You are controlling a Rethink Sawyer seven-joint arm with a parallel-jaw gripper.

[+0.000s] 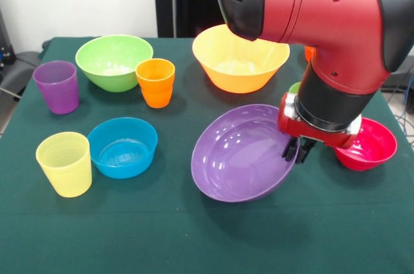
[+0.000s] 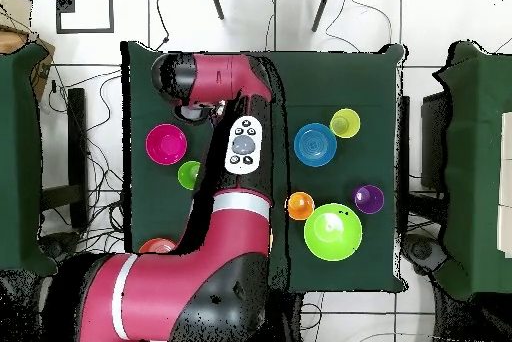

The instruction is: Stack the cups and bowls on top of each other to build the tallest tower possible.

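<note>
My pincer [image 1: 297,151] is clamped on the right rim of the wide purple bowl [image 1: 242,154], which hangs tilted, left edge low, above the green tabletop [image 1: 194,235]. Large orange-yellow bowl [image 1: 239,59] stands behind it, apart. Pink-red bowl [image 1: 372,148] just right of my wrist. Blue bowl [image 1: 123,147] touches the pale yellow cup [image 1: 65,163] front left. Light green bowl [image 1: 114,61], orange cup [image 1: 156,82] and purple cup [image 1: 57,86] at back left. Nothing stacked.
</note>
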